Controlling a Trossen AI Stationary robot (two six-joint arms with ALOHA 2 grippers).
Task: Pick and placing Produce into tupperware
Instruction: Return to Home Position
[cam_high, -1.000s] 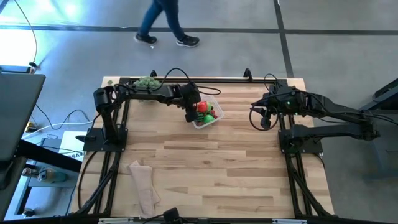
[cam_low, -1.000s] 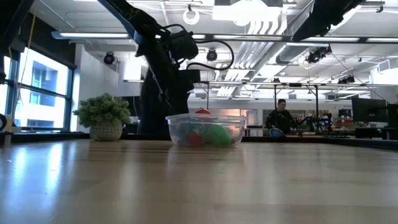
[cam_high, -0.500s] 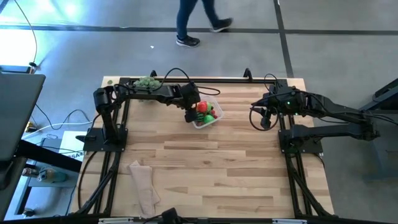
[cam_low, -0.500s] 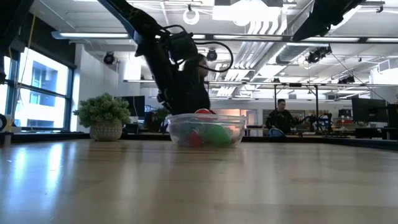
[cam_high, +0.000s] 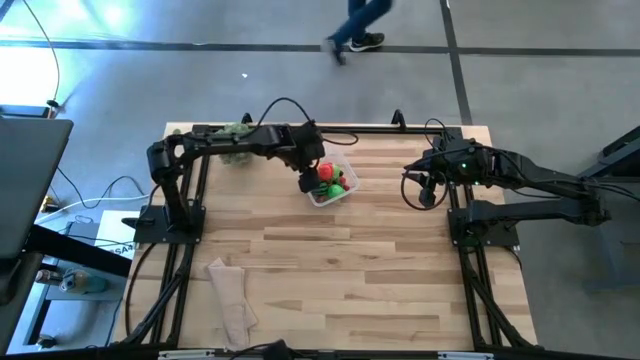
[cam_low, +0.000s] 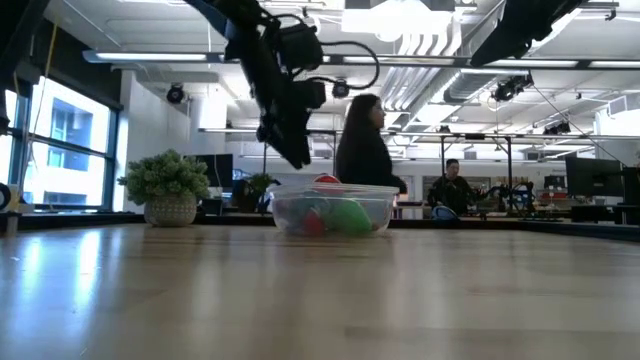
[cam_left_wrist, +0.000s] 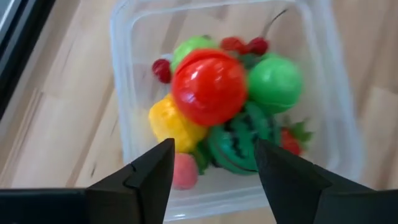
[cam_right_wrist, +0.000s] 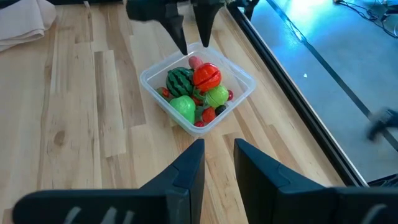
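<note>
Fingers spread wide and holding nothing, the left gripper (cam_high: 309, 181) hung in the air over the tupperware (cam_high: 322, 199), above the rim nearest that arm's base. In the low view it was plainly clear of the rim. The tupperware, a clear square tub with rounded corners, sat on the wooden counter (cam_high: 350, 270) between the two arms, toward the edge where a leafy green potted ball (cam_low: 168, 186) stood.

The produce (cam_right_wrist: 198, 90) was heaped inside. A glossy red tomato (cam_left_wrist: 209, 88) lay on top, touching a smooth green ball (cam_left_wrist: 275, 83) and a yellow piece (cam_left_wrist: 166, 123). A dark-striped watermelon (cam_left_wrist: 234, 144) lay beneath them, a pink peach (cam_left_wrist: 184, 172) against the wall and small red cherries (cam_left_wrist: 246, 45) at the far side.

The right gripper (cam_high: 424, 191) waited off to the tupperware's side, its fingers (cam_right_wrist: 189, 167) slightly parted and empty. A beige cloth (cam_high: 232, 300) lay at the opposite corner. A person (cam_low: 366, 146) passed behind the counter.
</note>
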